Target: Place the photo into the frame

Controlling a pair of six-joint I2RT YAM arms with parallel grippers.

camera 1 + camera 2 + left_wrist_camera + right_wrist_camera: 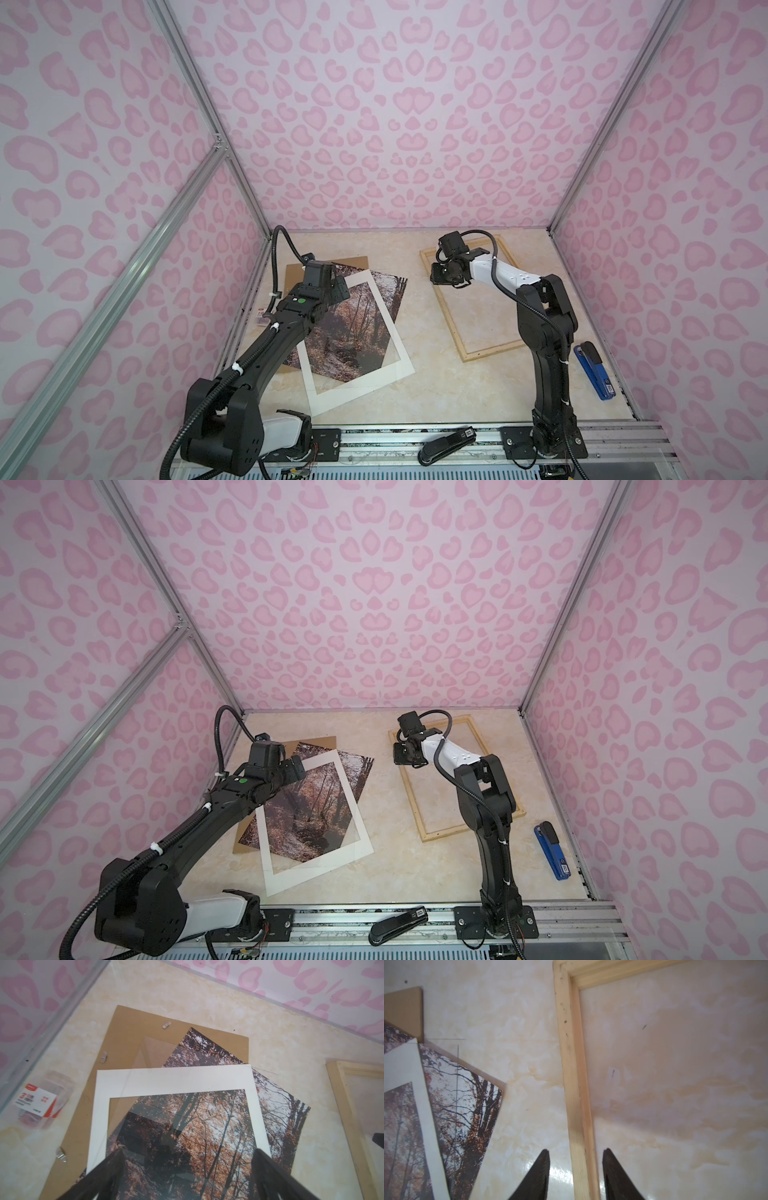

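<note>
The photo [357, 324] [316, 812], an autumn forest print, lies face up at the table's left, partly under a white mat. My left gripper [338, 291] [188, 1151] hovers over its far end. Its jaws are wide open, with nothing between them but the photo [207, 1126] below. The frame [446, 316] [411, 800], of pale wood strips, lies flat at the right with bare table inside it. My right gripper [436, 274] [576, 1150] is open at the frame's far left corner. One strip of the frame [571, 1064] runs between the fingers with a gap on each side.
A white mat [361, 390] [172, 1078] lies skewed over the photo, and a brown backing board [297, 270] [128, 1028] lies under both. A clear pane seems to lie across the stack. A small packet [37, 1099] sits by the left wall. A blue stapler [592, 372] and a black stapler [446, 444] lie near the front.
</note>
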